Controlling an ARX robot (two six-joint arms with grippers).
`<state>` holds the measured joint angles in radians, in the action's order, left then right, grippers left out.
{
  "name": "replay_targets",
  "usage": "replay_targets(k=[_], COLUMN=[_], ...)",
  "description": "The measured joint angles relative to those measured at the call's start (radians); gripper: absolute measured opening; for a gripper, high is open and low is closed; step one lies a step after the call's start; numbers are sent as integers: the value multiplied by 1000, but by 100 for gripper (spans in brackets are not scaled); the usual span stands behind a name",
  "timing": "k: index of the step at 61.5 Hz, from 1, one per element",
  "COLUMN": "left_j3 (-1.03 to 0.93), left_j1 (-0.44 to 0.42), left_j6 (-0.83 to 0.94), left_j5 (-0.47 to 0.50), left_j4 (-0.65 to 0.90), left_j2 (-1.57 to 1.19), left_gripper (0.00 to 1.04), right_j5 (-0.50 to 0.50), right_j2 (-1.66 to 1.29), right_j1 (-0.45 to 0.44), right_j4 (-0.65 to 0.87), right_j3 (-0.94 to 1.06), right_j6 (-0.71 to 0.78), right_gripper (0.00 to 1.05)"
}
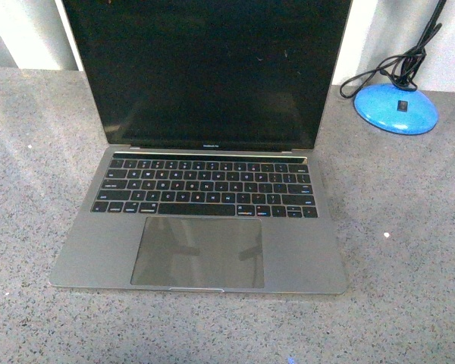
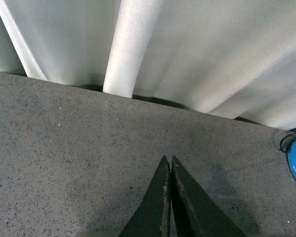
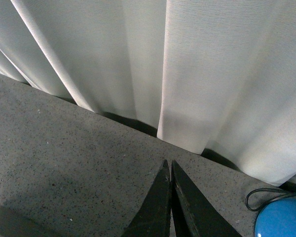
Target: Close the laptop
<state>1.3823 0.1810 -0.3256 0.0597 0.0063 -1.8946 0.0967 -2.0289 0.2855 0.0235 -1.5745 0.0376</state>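
Over the grey tabletop point(image 2: 64, 148), left gripper point(image 2: 168, 160) and right gripper point(image 3: 167, 164) each hang with fingers pressed together, gripping nothing. Laptop point(image 1: 205, 189) lies open at centre of the front view: long axis 9–3 o'clock, trackpad point(image 1: 199, 252) toward 6, dark screen point(image 1: 205, 68) standing at 12. Blue lamp base point(image 1: 396, 108) sits at 2 o'clock.

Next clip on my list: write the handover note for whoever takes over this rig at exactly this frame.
Grippers: left gripper shut and empty over the table, facing the curtain; right gripper the same. Neither appears in the front view.
Things: laptop open on the table, screen dark and upright, keyboard toward the robot. A blue lamp base sits to its right, further back, apart from it.
Done: nothing; the lid is untouched.
Left: reach the screen's top edge and fold it down.
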Motion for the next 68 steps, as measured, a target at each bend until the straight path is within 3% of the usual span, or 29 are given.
replay_targets(k=[68], left_j3=[-13], left_j1=[-2], left_j6=[-1], left_j5=[-12], left_j4=[12], left_j2=[-14], left_gripper=[4], right_j5=[-5], right_j2=[-11], right_j1=[24], right_j4=[39], right_j3=[84], right_j6=[-54], right_gripper=[1])
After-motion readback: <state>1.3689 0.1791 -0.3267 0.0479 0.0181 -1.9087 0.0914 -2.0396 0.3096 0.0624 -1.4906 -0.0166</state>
